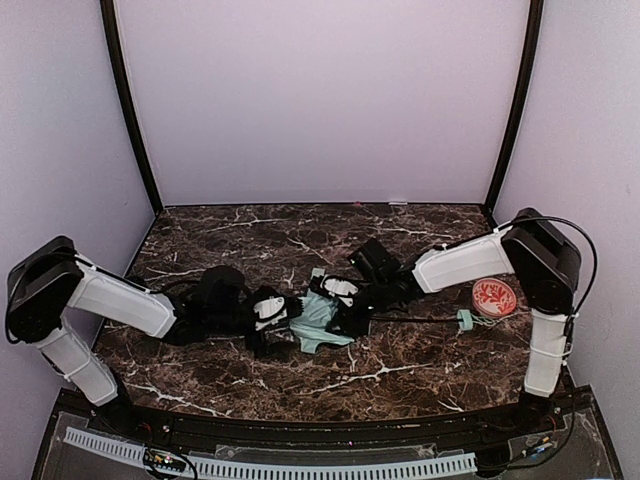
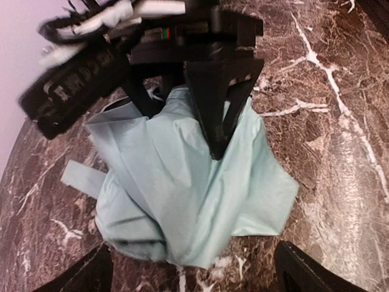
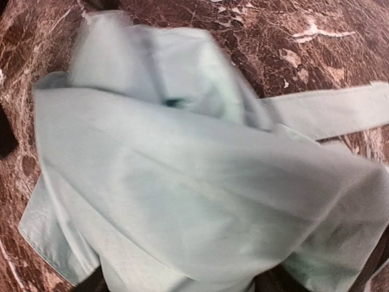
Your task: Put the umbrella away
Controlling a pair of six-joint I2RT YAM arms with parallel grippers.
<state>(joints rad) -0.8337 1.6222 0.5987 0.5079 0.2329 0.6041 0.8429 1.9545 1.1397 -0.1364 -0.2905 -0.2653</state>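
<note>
Here, my left fingers gape wide before the umbrella; right fingers straddle it, grip I cannot tell.

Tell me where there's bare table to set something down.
Bare marble: the back strip between umbrella and rear wall, and the front strip between umbrella and near edge. Crowded: the middle, where left gripper and right gripper meet the umbrella, and right, by handle and ball.

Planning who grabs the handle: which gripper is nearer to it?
Right. The right gripper is over the canopy, on the side toward the handle; the left gripper is beyond the canopy, farther away.
</note>
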